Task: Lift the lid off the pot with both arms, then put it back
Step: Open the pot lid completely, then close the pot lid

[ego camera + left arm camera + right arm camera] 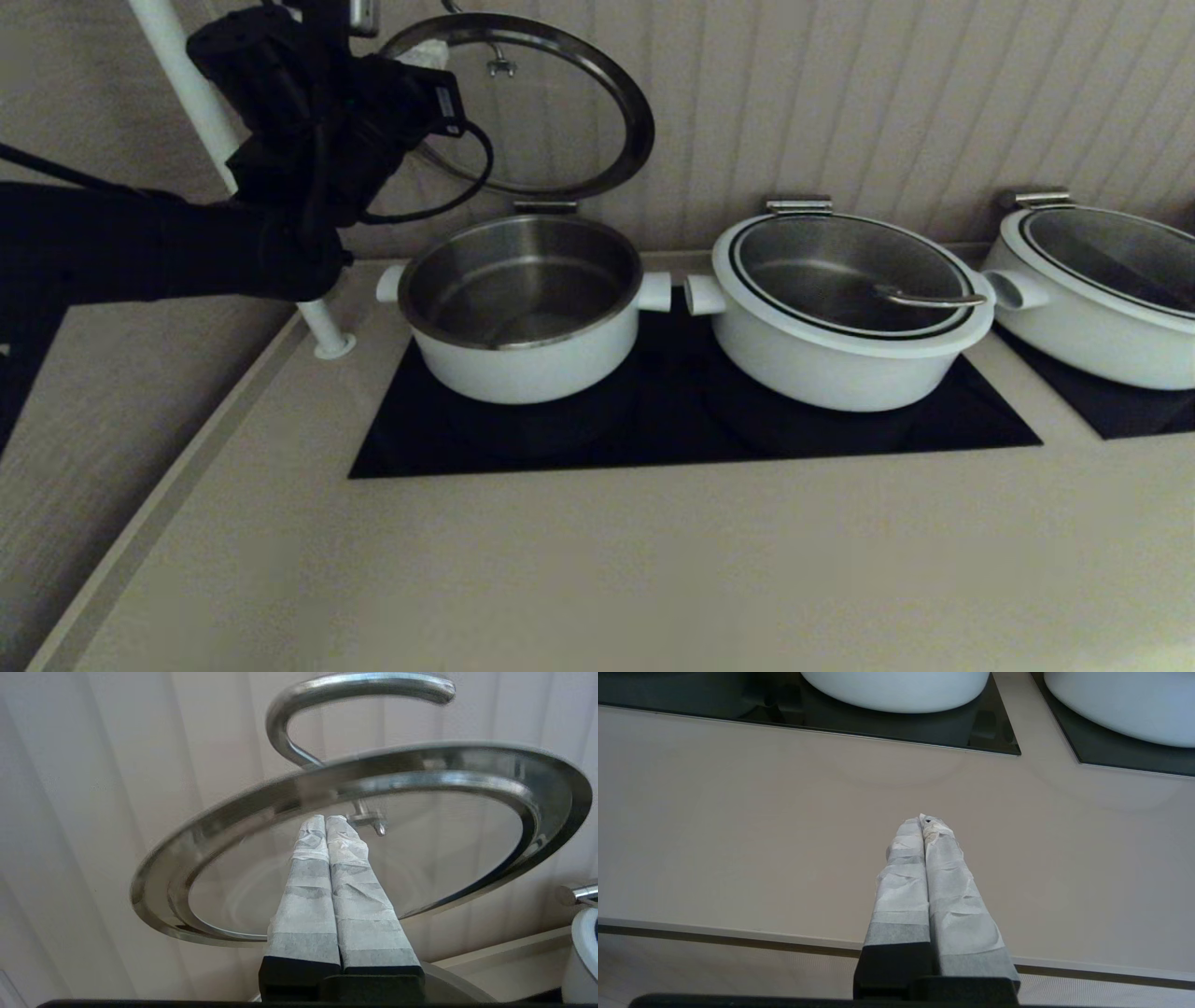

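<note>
I see the lid point(551, 107) swung upright on its hinge above the pot point(523, 313), toward the tabletop's back-left corner; my left end effector point(326, 821), pinched empty, is by the glass — heavy, slick, fragile; I'd grip its wire handle point(327, 690)

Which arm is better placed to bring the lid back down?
Left. The left hand, fingers shut, sits by the raised lid above the pot. The right hand is low over the counter, away from the lid.
</note>
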Available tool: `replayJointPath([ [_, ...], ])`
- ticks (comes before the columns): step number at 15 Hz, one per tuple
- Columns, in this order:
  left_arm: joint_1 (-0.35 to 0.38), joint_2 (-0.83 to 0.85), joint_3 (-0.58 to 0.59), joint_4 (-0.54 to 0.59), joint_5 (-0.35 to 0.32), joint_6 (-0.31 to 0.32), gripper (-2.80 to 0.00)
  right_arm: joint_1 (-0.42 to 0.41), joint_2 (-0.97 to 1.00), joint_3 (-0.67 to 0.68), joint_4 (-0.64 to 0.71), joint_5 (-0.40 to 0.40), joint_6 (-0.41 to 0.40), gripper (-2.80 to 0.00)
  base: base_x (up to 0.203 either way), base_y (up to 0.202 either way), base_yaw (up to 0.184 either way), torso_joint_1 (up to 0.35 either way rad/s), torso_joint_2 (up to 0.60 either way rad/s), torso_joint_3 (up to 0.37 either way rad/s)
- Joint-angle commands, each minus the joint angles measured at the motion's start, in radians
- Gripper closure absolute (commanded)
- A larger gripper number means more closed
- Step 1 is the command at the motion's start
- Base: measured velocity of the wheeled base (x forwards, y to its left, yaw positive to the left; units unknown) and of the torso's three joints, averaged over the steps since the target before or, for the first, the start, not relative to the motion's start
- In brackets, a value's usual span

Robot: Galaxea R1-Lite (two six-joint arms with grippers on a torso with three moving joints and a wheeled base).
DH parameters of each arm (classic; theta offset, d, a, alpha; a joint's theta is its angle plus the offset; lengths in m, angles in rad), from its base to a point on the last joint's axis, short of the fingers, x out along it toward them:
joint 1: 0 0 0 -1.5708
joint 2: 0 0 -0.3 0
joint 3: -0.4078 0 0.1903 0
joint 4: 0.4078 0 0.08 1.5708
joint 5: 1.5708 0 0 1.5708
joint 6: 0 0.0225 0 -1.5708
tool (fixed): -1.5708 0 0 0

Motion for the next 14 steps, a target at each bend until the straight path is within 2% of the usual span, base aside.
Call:
replayJointPath([
  [1, 0.000, -0.020, 0.003, -0.001, 0.000, 0.002, 0.00, -0.001, 0.001, 0.000, 0.000, 0.001, -0.001, 0.00, 0.000, 0.000, 0.000, 0.000, 0.00, 0.000],
  [9, 0.003, -0.121, 0.103, 0.021, 0.000, 0.006, 0.00, -0.001, 0.000, 0.000, -0.001, 0.001, -0.001, 0.00, 0.000, 0.000, 0.000, 0.000, 0.00, 0.000],
  [14, 0.003, -0.139, 0.087, 0.040, -0.003, 0.008, 0.00, -0.001, 0.000, 0.000, -0.001, 0.001, -0.001, 0.00, 0.000, 0.000, 0.000, 0.000, 0.00, 0.000],
])
